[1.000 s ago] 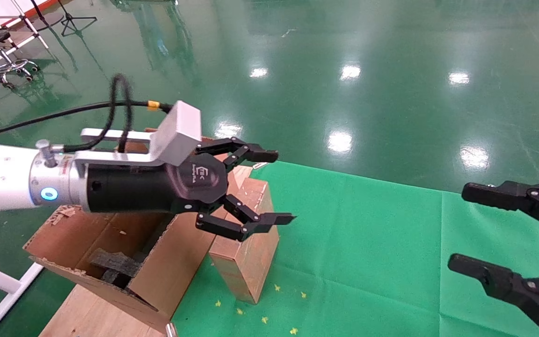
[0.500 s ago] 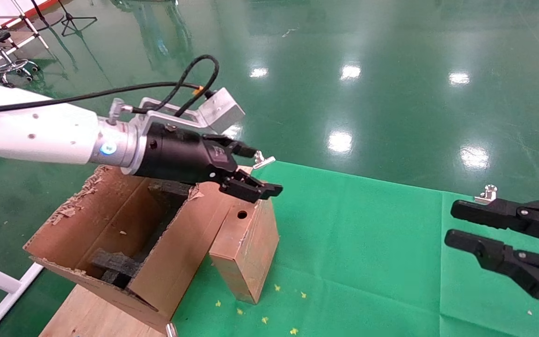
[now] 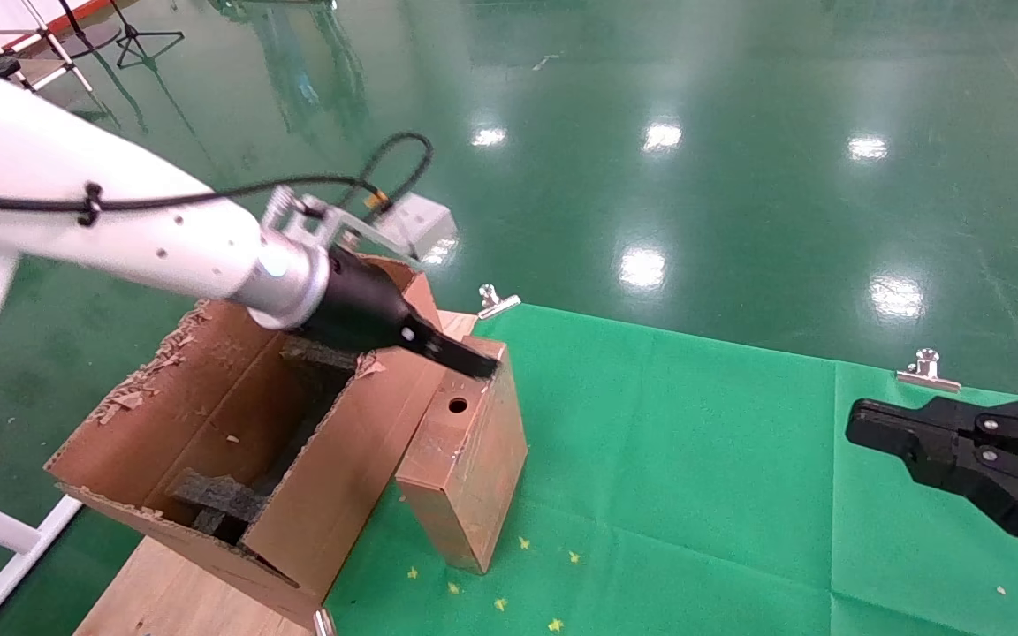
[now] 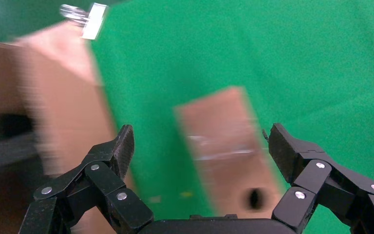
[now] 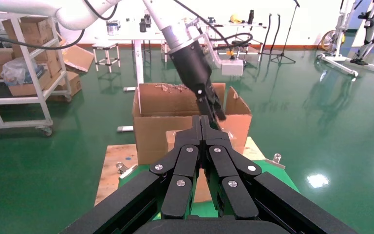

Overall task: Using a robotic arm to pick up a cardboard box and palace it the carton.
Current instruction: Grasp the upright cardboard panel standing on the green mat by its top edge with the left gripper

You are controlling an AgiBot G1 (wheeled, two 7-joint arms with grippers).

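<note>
The small reddish-brown cardboard box (image 3: 465, 459) stands on the green cloth, leaning against the carton (image 3: 235, 424), its round hole facing up. My left gripper (image 3: 472, 360) on the white robotic arm (image 3: 120, 230) hovers just over the box's far top end. In the left wrist view the left gripper (image 4: 200, 141) is open and empty, with the blurred box (image 4: 224, 141) below, between its fingers. My right gripper (image 3: 862, 424) is shut and empty at the right edge; its joined tips also show in the right wrist view (image 5: 202, 119).
Black foam pieces (image 3: 217, 495) lie inside the carton, whose flaps are torn. Metal clips (image 3: 496, 300) (image 3: 926, 371) pin the green cloth (image 3: 695, 459) to the wooden table (image 3: 164, 583). Shiny green floor lies beyond.
My left gripper has turned and dropped from in front of the carton down to the small box's top. My right gripper has closed at the right edge.
</note>
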